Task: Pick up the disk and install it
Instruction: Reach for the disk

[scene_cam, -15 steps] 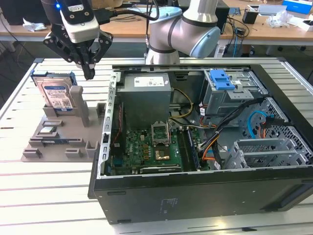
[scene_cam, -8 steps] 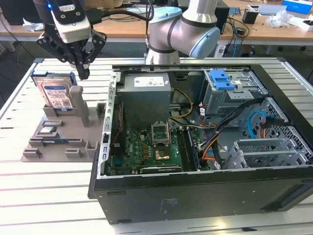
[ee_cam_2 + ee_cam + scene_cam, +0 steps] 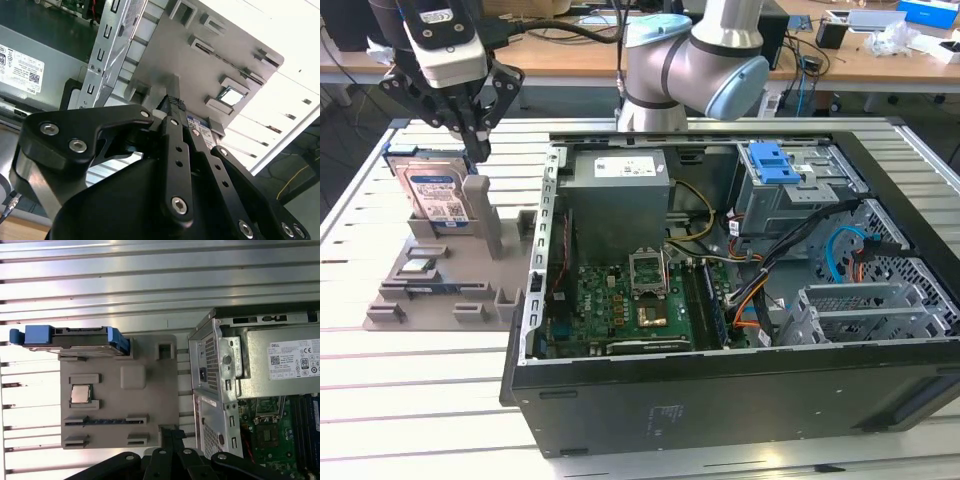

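Your disk [image 3: 432, 192] stands on edge in a slot at the far end of the grey holder [image 3: 435, 300]. The holder sits on the slatted table [image 3: 410, 400], to the exterior view's left of the open computer case [image 3: 720, 400]. I judge the disk is kept upright so its flat faces and blue rails are free for a pinch from above; in the first wrist view you look down on its top edge. Your gripper [image 3: 477, 150] hangs over the holder near the disk, apparently clear of it, its claw pressed together on nothing. The case lies on its side with the lid off, so the drive cage with its blue latch [image 3: 775, 163] faces up, likely for access from above
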Controlling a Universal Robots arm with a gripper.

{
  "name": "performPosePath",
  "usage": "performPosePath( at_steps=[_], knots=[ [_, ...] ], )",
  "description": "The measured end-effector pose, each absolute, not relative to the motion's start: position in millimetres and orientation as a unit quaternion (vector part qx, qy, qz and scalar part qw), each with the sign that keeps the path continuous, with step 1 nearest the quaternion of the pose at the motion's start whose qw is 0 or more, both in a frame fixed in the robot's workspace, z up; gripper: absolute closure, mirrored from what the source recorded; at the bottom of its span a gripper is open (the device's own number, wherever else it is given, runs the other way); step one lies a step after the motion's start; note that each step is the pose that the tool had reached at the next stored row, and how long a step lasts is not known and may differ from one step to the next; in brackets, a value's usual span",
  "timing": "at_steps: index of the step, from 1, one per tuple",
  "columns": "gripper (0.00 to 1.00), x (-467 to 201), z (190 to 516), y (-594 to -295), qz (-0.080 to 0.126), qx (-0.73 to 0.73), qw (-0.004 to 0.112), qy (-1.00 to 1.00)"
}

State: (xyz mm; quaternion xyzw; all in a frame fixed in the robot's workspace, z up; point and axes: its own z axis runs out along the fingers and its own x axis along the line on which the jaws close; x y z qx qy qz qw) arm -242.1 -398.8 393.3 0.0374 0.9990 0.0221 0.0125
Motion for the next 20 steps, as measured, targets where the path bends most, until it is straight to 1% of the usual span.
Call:
performPosePath(
  at_steps=[13,20],
  knots=[
    [0.9,-266.8,393.2,-398.3,0.022,0.037,0.012,0.999],
    [0.9,-300.1,393.1,-396.4,0.022,0.037,0.012,0.999]
  ],
)
